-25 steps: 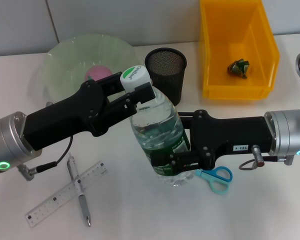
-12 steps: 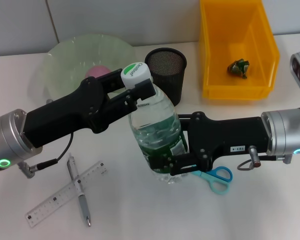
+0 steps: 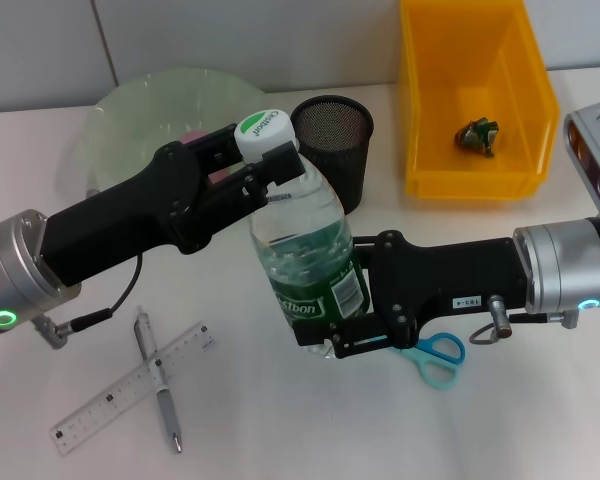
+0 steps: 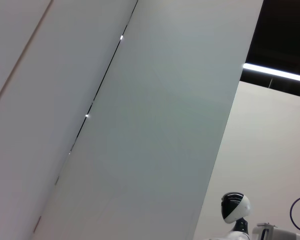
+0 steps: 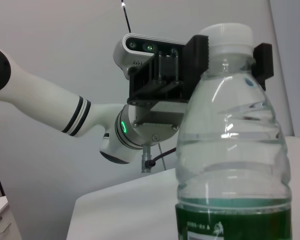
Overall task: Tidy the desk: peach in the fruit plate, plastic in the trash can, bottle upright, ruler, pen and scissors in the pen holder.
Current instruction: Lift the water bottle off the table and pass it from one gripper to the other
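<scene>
Two grippers on bottle (image 3: 305, 265), mid-desk, nearly upright: left gripper (image 3: 263, 160) pinches cap, right gripper (image 3: 345, 315) clamps lower body. You're on bottle-upright step. Next: seat base flat, release gently. Ruler (image 3: 130, 388), pen (image 3: 158, 385), scissors (image 3: 430, 356) wait.

Clear bottle (image 3: 305, 265), green label; yellow bin (image 3: 477, 100); black mesh holder (image 3: 332, 140).

One bottle (image 3: 305, 270), ruler (image 3: 132, 386), pen (image 3: 157, 380), scissors (image 3: 432, 355), holder (image 3: 333, 145), plate (image 3: 140, 115), bin (image 3: 475, 95).

White desk (image 3: 540, 420), grey wall panels (image 4: 140, 125)
</scene>
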Robot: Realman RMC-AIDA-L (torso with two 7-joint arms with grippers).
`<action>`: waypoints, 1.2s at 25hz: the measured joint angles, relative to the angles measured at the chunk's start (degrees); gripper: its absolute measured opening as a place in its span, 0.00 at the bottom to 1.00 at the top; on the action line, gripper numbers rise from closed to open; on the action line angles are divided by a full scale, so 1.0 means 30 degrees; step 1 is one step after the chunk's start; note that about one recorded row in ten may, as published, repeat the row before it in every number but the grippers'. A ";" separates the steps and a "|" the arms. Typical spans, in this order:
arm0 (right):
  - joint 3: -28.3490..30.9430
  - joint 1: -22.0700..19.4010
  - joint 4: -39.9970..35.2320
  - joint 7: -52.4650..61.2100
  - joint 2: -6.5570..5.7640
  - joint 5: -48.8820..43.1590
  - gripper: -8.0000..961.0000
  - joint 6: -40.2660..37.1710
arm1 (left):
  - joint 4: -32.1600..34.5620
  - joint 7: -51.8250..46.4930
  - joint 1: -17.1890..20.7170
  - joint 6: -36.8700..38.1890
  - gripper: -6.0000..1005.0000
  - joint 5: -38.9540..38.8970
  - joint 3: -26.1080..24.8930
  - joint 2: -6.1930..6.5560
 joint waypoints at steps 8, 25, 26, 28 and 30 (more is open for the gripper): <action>-0.0032 0.0008 0.0004 0.0033 0.0000 -0.0275 0.80 0.0378 | 0.0136 -0.0059 -0.0026 0.0028 0.45 -0.0237 0.0007 0.0071; -0.0578 -0.0068 0.0239 0.0060 0.0000 -0.0863 0.80 0.1301 | 0.0233 -0.0167 -0.0068 0.0167 0.46 -0.0806 -0.0030 0.0105; -0.0582 -0.0069 0.0262 0.0060 0.0001 -0.0864 0.80 0.1312 | 0.0233 -0.0167 -0.0068 0.0167 0.46 -0.0806 -0.0030 0.0105; -0.0582 -0.0070 0.0298 0.0061 0.0000 -0.0864 0.80 0.1349 | 0.0233 -0.0168 -0.0068 0.0156 0.46 -0.0874 -0.0030 0.0103; -0.0590 -0.0079 0.0329 0.0060 0.0000 -0.0863 0.80 0.1442 | 0.0233 -0.0167 -0.0068 0.0134 0.46 -0.0912 -0.0026 0.0101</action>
